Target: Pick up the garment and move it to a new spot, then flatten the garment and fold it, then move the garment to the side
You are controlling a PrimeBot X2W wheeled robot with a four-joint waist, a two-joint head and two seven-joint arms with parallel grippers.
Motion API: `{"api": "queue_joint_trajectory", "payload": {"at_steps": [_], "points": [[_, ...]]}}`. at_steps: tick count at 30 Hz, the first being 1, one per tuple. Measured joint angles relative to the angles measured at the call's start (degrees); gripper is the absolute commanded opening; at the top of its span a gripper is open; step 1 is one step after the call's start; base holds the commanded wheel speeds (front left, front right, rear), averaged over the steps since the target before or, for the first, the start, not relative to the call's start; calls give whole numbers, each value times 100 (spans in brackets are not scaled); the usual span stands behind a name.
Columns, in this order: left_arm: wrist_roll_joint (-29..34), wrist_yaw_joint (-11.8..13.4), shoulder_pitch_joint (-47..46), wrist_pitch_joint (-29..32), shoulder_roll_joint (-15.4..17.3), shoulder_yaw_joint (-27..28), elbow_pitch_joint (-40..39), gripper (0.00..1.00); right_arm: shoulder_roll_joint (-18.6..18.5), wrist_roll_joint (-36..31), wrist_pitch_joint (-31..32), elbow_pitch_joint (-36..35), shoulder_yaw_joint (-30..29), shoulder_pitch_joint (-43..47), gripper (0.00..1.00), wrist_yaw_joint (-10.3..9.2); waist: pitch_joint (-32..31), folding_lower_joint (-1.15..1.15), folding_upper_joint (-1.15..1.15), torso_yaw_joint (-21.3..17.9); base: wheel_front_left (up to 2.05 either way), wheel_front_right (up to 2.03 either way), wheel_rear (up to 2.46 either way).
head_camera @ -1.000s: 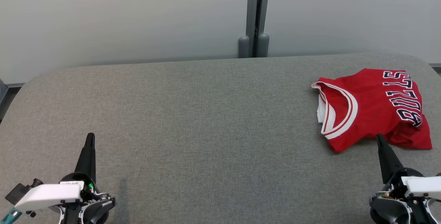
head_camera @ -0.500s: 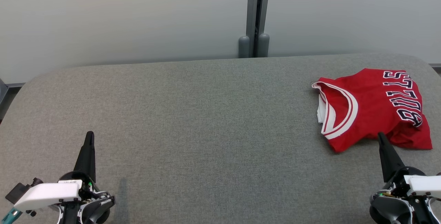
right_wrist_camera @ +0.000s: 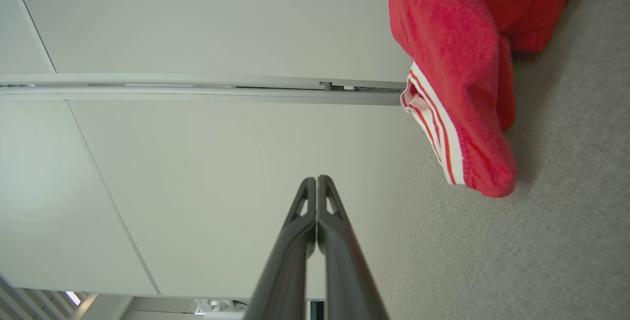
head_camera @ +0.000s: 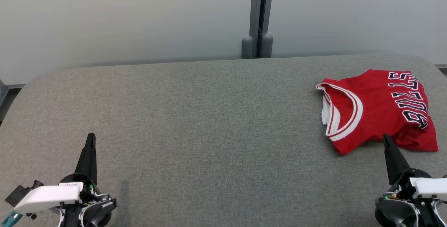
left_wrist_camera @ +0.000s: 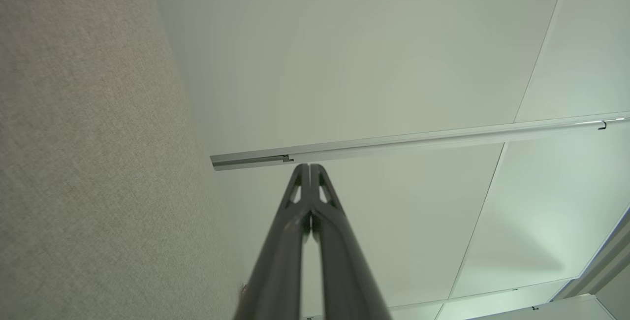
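The garment [head_camera: 379,108] is a red jersey with white trim and dark lettering, lying crumpled at the far right of the grey table [head_camera: 209,122]. In the right wrist view the garment [right_wrist_camera: 457,74] lies bunched on the grey cloth at the upper right. My right gripper [head_camera: 386,137] is shut and empty, its tips just in front of the jersey's near edge, apart from it. Its dark fingers [right_wrist_camera: 317,179] meet at the tips. My left gripper [head_camera: 91,136] is shut and empty at the lower left, far from the jersey, and the left gripper [left_wrist_camera: 309,166] points at the pale wall.
A pale wall with a grey vertical post [head_camera: 261,17] stands behind the table. The table's rounded corners show at the far left and far right. Wide bare grey cloth lies between my two grippers.
Both grippers have shifted by a few pixels. The garment lies as before.
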Motion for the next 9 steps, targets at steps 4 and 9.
{"api": "queue_joint_trajectory", "payload": {"at_steps": [4,9], "points": [[0,0,0,0,0,0,0,0,0,0,0,0,-2,0,0,0,0,0,0,0,0,0,0],[0,0,0,0,0,0,0,0,1,0,0,0,-3,0,0,0,0,0,0,0,0,0,0]]}}
